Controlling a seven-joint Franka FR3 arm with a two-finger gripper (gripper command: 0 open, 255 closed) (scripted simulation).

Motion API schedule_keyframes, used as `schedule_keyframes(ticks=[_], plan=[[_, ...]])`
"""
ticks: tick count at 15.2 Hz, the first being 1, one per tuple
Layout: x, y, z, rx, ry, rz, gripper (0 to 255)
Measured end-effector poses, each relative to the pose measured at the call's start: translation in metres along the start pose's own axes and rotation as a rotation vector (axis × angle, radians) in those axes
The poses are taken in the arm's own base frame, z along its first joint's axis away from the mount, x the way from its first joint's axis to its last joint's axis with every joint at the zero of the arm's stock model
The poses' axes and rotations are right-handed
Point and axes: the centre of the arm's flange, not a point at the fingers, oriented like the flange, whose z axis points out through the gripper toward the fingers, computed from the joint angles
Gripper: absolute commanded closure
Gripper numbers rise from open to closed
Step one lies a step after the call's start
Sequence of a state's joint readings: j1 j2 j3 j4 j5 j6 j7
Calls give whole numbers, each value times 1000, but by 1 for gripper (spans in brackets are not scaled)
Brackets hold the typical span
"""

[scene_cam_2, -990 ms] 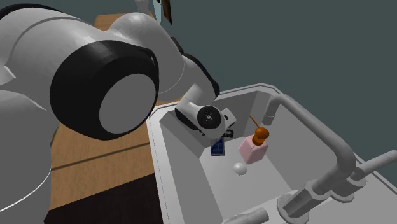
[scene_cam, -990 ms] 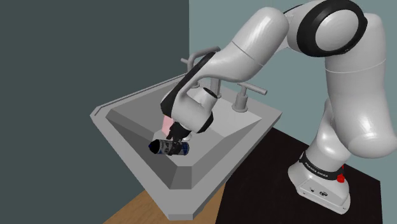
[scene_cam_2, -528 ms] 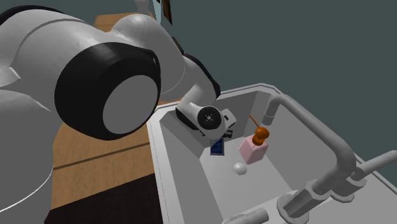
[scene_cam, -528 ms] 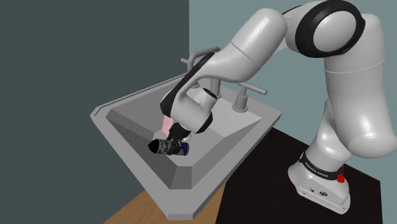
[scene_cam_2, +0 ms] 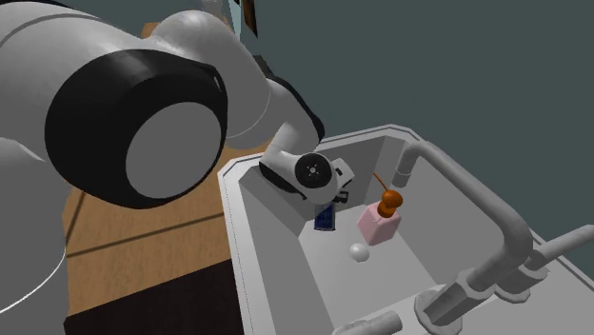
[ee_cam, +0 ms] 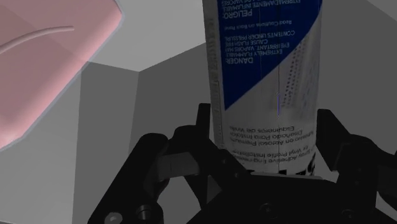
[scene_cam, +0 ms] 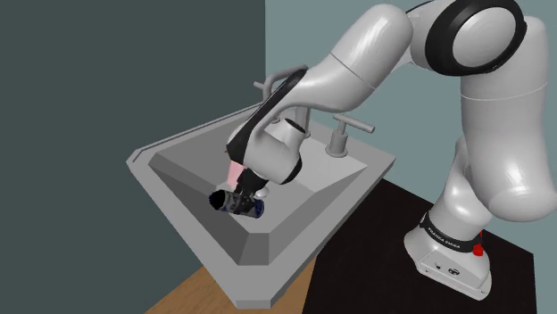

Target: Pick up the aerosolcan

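Claw state: my claw point(ee_cam: 266, 137) is pinching the aerosol can point(ee_cam: 267, 63); one black finger presses on each side of its blue-and-white body.
Can location: inside the sink point(scene_cam: 178, 143), low in the basin and under the wrist. In the shoulder view it is the dark shape at the claw point(scene_cam: 236, 201).
Contact with basin: I cannot tell whether the aerosol can point(scene_cam: 253, 209) rests on the sink floor or hangs just clear of it.
Long axis: it runs crosswise to the line between my fingers and extends well past the fingertips. From the shoulder view it looks nearly flat rather than upright.
Grip point: near the middle of the can, with a part sticking out on each side. Either end may sag or swing on a fast lift.
Neighbours: a pink bottle point(scene_cam_2: 378, 225) with a brown pump stands just beside the aerosol can point(scene_cam_2: 326, 217). A white ball point(scene_cam_2: 358, 252) lies a little further along the basin.
Way out: straight up and away from the pink bottle, staying clear of the sink wall and the faucet point(scene_cam_2: 476, 209).
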State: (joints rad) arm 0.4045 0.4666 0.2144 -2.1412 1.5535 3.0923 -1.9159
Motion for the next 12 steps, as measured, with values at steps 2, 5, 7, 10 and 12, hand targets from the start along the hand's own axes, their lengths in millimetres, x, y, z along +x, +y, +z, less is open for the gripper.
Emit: schedule_keyframes(ticks=[2,5,7,10,12], plan=[[5,1,-9,0,0,0,255],[13,2,-19,0,0,0,255],[18,3,-30,0,0,0,255],[27,3,-44,0,0,0,255],[32,3,-51,0,0,0,255]])
